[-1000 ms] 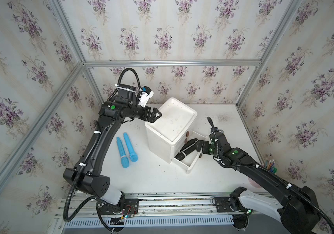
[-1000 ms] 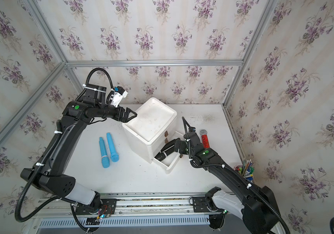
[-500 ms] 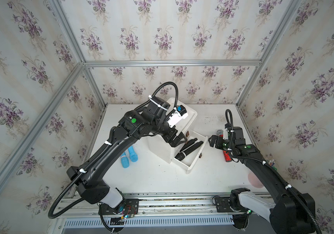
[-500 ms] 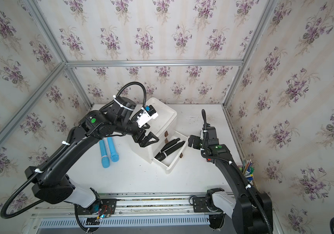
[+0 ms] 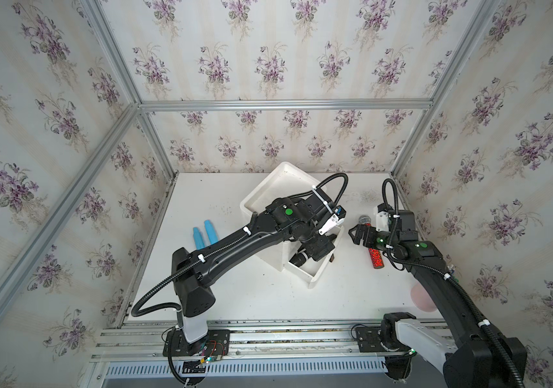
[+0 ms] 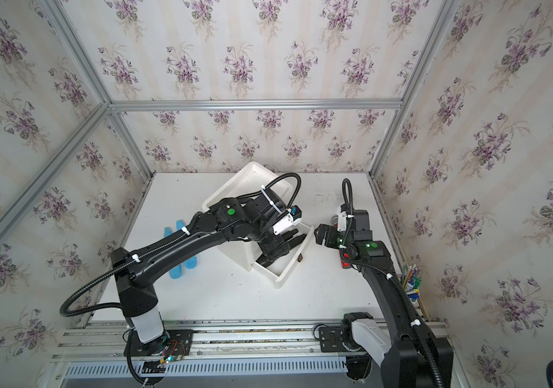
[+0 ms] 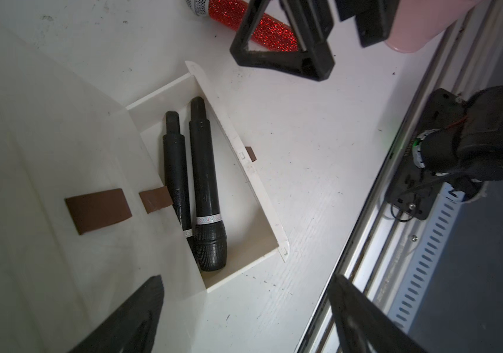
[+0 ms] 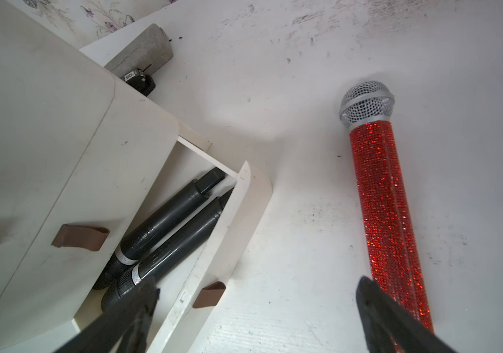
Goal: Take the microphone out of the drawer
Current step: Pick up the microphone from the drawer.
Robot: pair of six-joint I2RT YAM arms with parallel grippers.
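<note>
The bottom drawer (image 7: pixel 244 159) of a white cabinet (image 5: pixel 268 198) is pulled open. Two black microphones (image 7: pixel 205 183) (image 7: pixel 175 171) lie side by side in it, also seen in the right wrist view (image 8: pixel 167 220). My left gripper (image 5: pixel 315 250) (image 7: pixel 245 276) hangs over the drawer, open, with nothing between its fingers. A red glitter microphone (image 8: pixel 387 214) (image 5: pixel 375 258) lies on the table right of the drawer. My right gripper (image 5: pixel 357 233) (image 8: pixel 256 284) hovers between the drawer and the red microphone, open and holding nothing.
Two blue cylinders (image 5: pixel 204 233) lie left of the cabinet. A pink round thing (image 5: pixel 421 297) sits at the front right, pens (image 6: pixel 411 278) at the right wall. A grey block (image 8: pixel 143 52) stands behind the cabinet. Brown tab handles (image 7: pixel 99 211) stick out of the drawer fronts.
My left arm swung from behind the cabinet's left side to above the open drawer. My right gripper pulled back from the drawer to the right, over the red microphone.
</note>
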